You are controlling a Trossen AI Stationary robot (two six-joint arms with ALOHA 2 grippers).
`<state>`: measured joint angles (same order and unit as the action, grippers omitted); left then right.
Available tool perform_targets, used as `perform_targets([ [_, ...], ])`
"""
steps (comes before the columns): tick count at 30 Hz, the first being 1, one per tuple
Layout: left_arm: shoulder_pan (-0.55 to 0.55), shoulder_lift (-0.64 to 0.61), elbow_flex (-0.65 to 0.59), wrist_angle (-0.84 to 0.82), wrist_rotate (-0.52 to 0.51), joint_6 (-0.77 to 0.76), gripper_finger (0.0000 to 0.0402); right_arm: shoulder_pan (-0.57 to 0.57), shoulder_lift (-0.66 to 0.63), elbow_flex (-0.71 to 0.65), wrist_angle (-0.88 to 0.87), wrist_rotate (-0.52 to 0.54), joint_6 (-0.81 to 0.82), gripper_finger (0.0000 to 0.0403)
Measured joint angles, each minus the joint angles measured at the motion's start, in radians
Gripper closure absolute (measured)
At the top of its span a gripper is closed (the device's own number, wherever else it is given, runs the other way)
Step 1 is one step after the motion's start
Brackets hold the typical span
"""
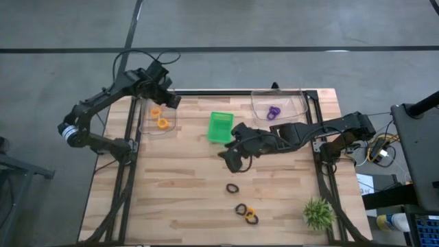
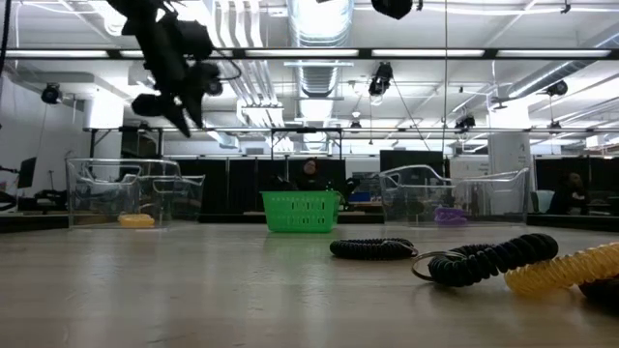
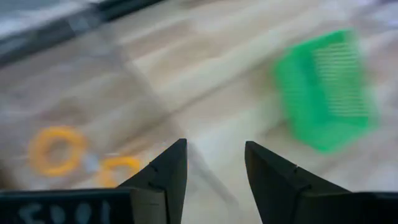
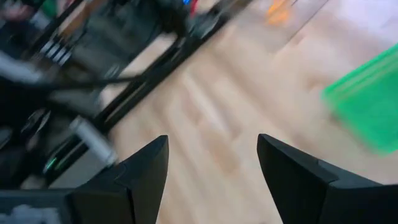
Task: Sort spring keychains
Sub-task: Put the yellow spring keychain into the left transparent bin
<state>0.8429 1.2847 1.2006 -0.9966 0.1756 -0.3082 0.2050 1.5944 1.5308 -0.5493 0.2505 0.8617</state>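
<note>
The spring keychains are seen as tiny coiled plastic loops, spread in three places: two orange-yellow ones [image 1: 162,122] lie in the clear bin [image 1: 145,127] at the bench's left rear, two purple ones lie in the clear bin [image 1: 296,110] at the right rear, and a black loop [image 1: 232,187] with a small black-and-yellow cluster [image 1: 247,213] just beyond it is left unsorted on the front of the bench [image 1: 178,199]. The colours appear to be kept one to a bin, which would explain that placement. A green basket [image 1: 220,127] stands between the two bins. The left end effector [image 1: 170,100] is held above the orange-yellow bin, its fingers apart and nothing between them. The right end effector [image 1: 232,159] is held over mid-bench near the basket, fingers likewise apart and empty, judged to be placed for reaching the unsorted loops. A spiky green plant [image 1: 318,213] stands at the front right corner.
</note>
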Motion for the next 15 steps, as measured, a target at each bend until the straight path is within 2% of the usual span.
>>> perform_targets([
  [7,-0.053,-0.047,0.073,0.038,0.272,-0.088,0.0248,0.007,0.010,-0.058,0.001,-0.286,0.060,0.0163],
  [10,-0.090,-0.076,0.091,0.075,0.323,-0.122,0.0248,0.014,0.010,-0.107,0.006,-0.322,0.136,0.0165],
  [15,-0.165,-0.134,0.091,0.144,0.334,-0.190,0.0248,0.028,0.011,-0.199,0.005,-0.332,0.275,0.0168],
])
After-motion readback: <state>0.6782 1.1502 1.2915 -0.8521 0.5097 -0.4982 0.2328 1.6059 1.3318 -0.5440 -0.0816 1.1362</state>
